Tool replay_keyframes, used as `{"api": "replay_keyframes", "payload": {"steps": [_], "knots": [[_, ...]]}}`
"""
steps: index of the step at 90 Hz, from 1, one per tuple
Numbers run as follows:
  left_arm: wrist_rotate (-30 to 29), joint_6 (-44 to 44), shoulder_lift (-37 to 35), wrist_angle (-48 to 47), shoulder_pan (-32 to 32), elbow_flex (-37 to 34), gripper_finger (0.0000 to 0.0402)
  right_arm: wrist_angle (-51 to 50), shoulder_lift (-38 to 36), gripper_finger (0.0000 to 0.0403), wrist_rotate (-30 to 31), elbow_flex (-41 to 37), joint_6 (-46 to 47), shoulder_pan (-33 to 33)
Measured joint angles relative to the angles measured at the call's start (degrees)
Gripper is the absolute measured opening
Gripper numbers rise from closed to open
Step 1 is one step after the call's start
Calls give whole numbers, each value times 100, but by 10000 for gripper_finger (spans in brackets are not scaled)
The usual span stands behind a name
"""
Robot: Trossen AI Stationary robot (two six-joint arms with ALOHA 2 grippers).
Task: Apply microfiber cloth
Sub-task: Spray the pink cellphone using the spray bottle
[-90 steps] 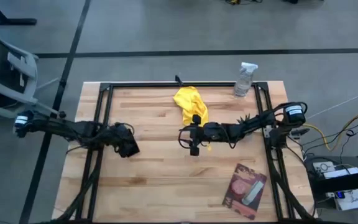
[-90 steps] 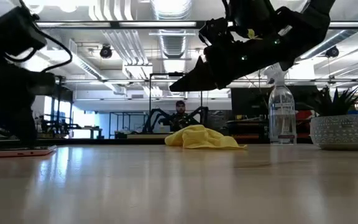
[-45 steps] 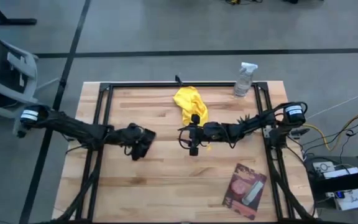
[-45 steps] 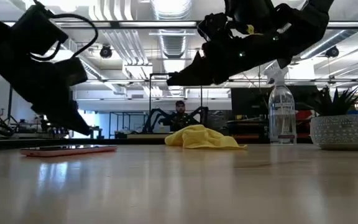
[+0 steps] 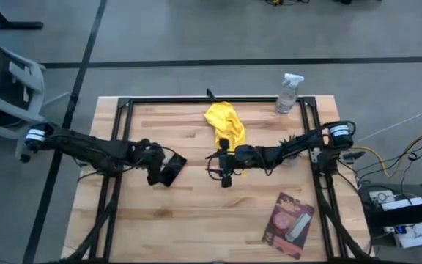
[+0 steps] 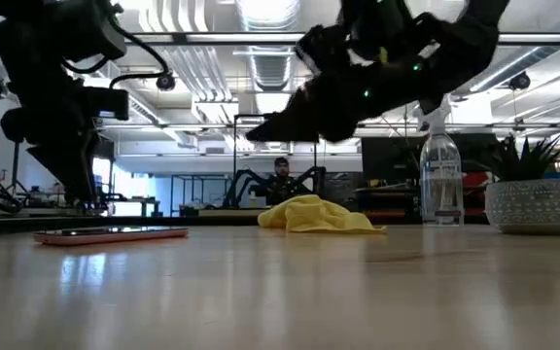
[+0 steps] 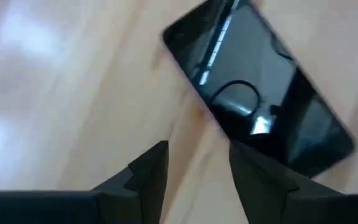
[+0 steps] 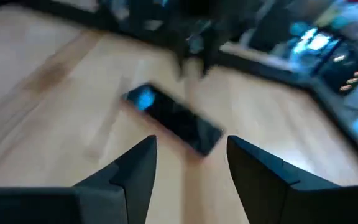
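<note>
The yellow microfiber cloth [image 5: 224, 123] lies crumpled on the table at the far middle, also seen in the low view [image 6: 317, 215]. No gripper touches it. My right gripper [image 5: 224, 174] hovers open above the table just near of the cloth's near end [image 8: 191, 140]. My left gripper [image 5: 154, 173] is open at the table's left middle [image 7: 194, 149], raised over the wood. A dark phone [image 5: 174, 167] lies flat on the table between the two grippers; both wrist views show it ahead of the fingers [image 7: 260, 112] [image 8: 173, 124].
A clear spray bottle [image 5: 288, 94] stands at the far right corner. A pink-and-dark packet [image 5: 291, 224] lies near the right front. A small potted plant [image 6: 528, 199] stands at the right. A black frame [image 5: 123, 110] runs along the table's sides.
My left gripper has reached toward the table's right, and has risen clear of the table. The phone now lies farther toward the table's middle than a second ago. My right gripper has shifted slightly toward the left.
</note>
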Motion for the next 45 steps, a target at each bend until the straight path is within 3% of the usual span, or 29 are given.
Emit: {"api": "replay_keyframes", "payload": {"steps": [19, 33, 45], "knots": [[13, -1086, 334, 279, 28, -450, 132, -620, 1016, 179, -35, 1095, -438, -2], [177, -1132, 705, 1095, 20, -874, 117, -1663, 1412, 171, 55, 1836, -862, -2], [145, -990, 938, 1577, 20, -936, 105, -2358, 1780, 167, 650, 2306, -1516, 29]]}}
